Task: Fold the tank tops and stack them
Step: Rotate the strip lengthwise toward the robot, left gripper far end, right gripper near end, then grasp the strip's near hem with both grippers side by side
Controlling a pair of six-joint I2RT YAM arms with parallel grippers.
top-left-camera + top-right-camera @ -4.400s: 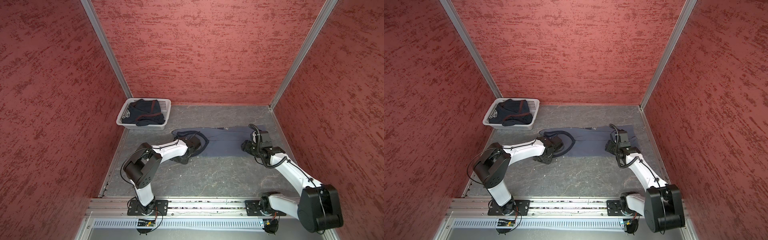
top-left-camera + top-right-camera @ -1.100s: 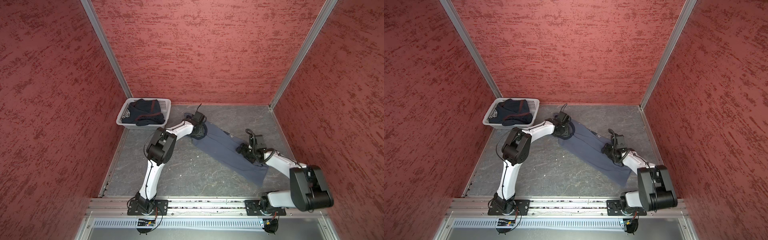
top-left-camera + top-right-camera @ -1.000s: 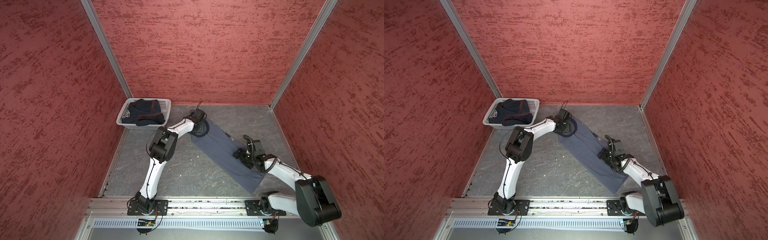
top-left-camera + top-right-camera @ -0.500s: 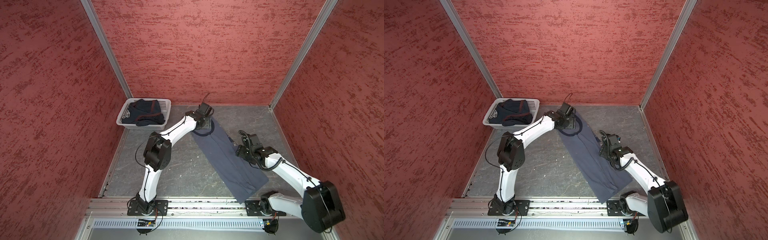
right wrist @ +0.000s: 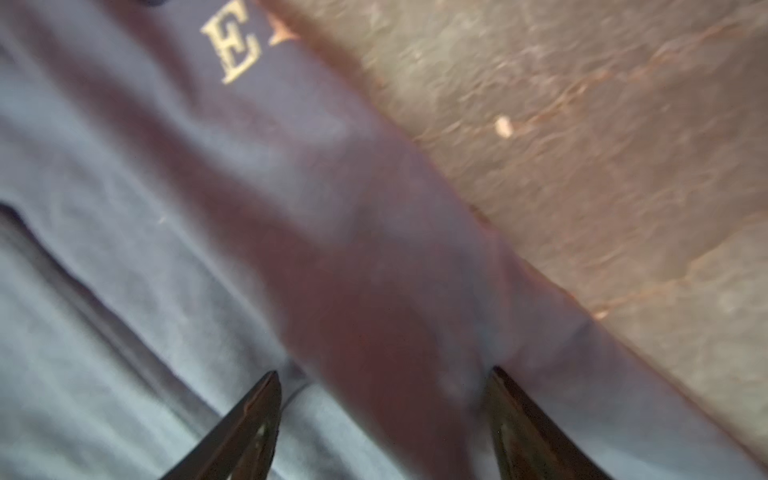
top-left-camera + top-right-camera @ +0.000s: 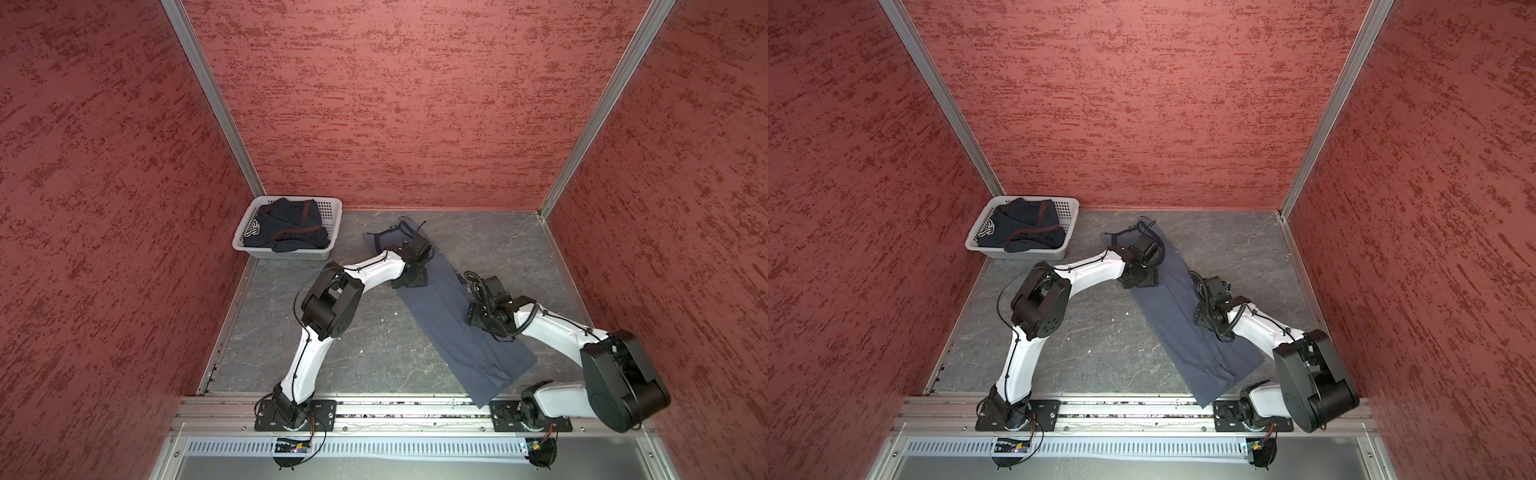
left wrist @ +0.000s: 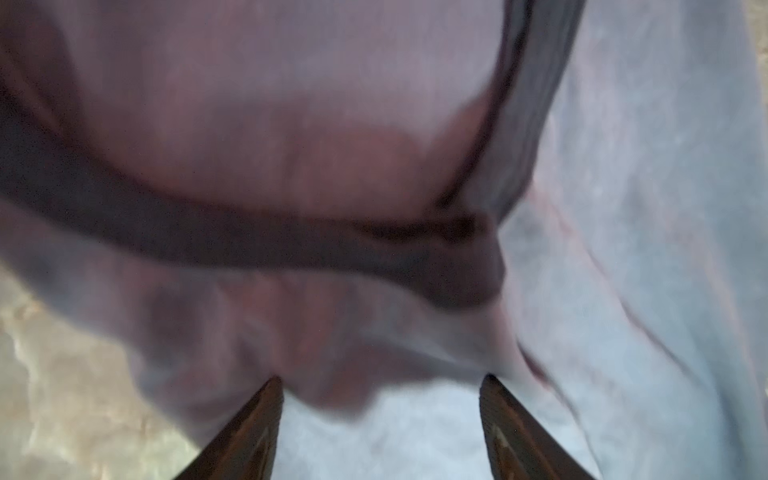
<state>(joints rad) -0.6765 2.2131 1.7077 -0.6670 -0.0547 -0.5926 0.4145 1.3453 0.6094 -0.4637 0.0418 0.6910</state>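
White links (image 6: 376, 271), black joints (image 6: 330, 301), looped cables (image 6: 531, 316).

Both top views: high above the near edge of the surface (image 6: 374, 353), facing down, sharing all of it. Wrist views: very close over the slate-blue tank top (image 5: 124, 270), blurred.

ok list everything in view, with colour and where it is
table: one, grey, under everything
walls: three, red, around the table
basket: one, white, back left of the table
navy tank top: one, dark navy with maroon trim, bunched in the basket
slate-blue tank top: one, slate-blue with navy trim, spread diagonally on the table
left arm: one, white and black, over the top's far end
right arm: one, white and black, at its right edge
left fingers: two, dark, apart over the cloth
right fingers: two, dark, apart over the cloth
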